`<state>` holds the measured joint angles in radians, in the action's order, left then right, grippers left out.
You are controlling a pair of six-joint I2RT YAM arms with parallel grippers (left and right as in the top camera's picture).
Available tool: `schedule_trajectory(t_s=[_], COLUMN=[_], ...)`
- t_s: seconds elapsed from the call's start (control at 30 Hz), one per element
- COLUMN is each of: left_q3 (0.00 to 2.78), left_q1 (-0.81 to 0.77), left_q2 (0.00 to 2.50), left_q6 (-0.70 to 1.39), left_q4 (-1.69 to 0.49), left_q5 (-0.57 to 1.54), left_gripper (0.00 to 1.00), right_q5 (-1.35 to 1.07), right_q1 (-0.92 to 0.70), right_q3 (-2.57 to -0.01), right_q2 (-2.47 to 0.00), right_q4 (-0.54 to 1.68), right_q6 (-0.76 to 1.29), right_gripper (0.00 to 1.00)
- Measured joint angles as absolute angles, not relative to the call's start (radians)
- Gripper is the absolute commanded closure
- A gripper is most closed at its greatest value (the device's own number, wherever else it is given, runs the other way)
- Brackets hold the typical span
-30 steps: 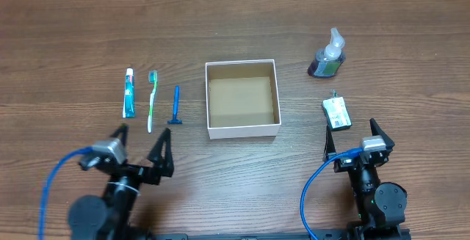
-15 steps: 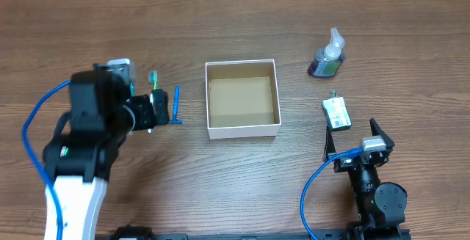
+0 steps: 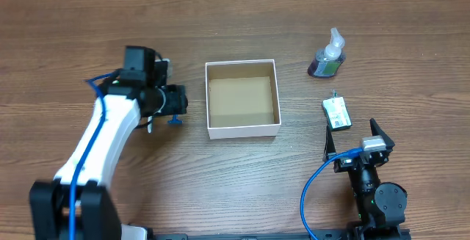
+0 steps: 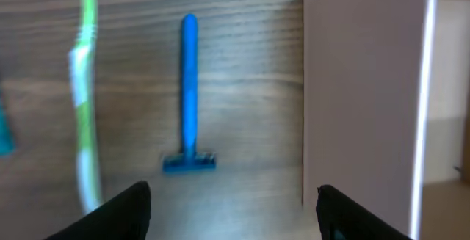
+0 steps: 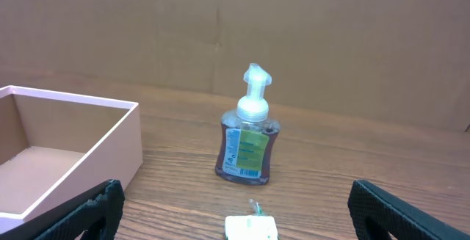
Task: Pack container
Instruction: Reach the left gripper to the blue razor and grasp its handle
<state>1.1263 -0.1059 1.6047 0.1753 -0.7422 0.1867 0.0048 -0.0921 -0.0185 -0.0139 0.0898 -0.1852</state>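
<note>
Bottom right of overhead frame: right pincer (image 3: pixel 352 139), spread wide open. Just above: small white packet (image 3: pixel 337 113). Left of middle: left pincer (image 4: pixel 233 214), partly open, over blue razor (image 4: pixel 189 100), blurry green toothbrush (image 4: pixel 84 100) beside. Middle of frame: box (image 3: pixel 242 130) on table (image 3: pixel 242 188), right of razor, not touching. Upper right: soap bottle (image 3: pixel 327 60), upright.

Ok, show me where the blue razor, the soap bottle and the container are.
blue razor (image 4: pixel 189 100): left wrist view, on the middle of its handle.
soap bottle (image 5: pixel 248 150): right wrist view, on the label on its body.
container (image 3: pixel 239 99): overhead view, on its bare brown floor.
</note>
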Motion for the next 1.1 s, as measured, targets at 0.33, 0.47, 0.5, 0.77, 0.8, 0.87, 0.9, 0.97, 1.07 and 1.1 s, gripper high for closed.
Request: schedule_trajectory(t_s=[0.33,0.47,0.5,0.77,0.8,0.87,0.9,0.97,1.07,1.1], left_q3=[1.127,1.127,1.127,1.130,1.130,1.130,1.130,1.131,1.131,1.131], left_q1=[-0.149,-0.149,-0.149,-0.149,-0.149,-0.149,-0.149,-0.149,-0.149,-0.149], left_q2=[1.744,1.766,1.778,1.867,1.874,1.888,1.892,1.895,1.896,1.897], left_q6=[0.176,0.172,0.172,0.172,0.172,0.172,0.172,0.172,0.172,0.171], left_q4=[-0.671,-0.642,-0.622,-0.542,-0.537,-0.527,-0.526,-0.522,-0.518,-0.517], left_q5=[0.051,0.010,0.002,0.004,0.004,0.005,0.006,0.006,0.007,0.006], left_gripper=[0.39,0.34,0.37,0.48,0.48,0.51,0.52,0.59,0.61,0.62], right_q5=[0.004,0.004,0.004,0.004,0.004,0.005,0.005,0.004,0.004,0.004], right_q1=[-0.092,-0.092,-0.092,-0.092,-0.092,-0.092,-0.092,-0.092,-0.092,-0.092], right_q3=[-0.019,-0.019,-0.019,-0.019,-0.019,-0.019,-0.019,-0.019,-0.019,-0.019], right_q2=[-0.014,-0.014,-0.014,-0.014,-0.014,-0.014,-0.014,-0.014,-0.014,-0.014], right_q4=[0.090,0.090,0.090,0.090,0.090,0.089,0.090,0.090,0.090,0.090], right_q6=[-0.185,-0.184,-0.185,-0.185,-0.185,-0.185,-0.185,-0.185,-0.185,-0.185], right_gripper=[0.00,0.00,0.00,0.00,0.00,0.00,0.00,0.00,0.00,0.00])
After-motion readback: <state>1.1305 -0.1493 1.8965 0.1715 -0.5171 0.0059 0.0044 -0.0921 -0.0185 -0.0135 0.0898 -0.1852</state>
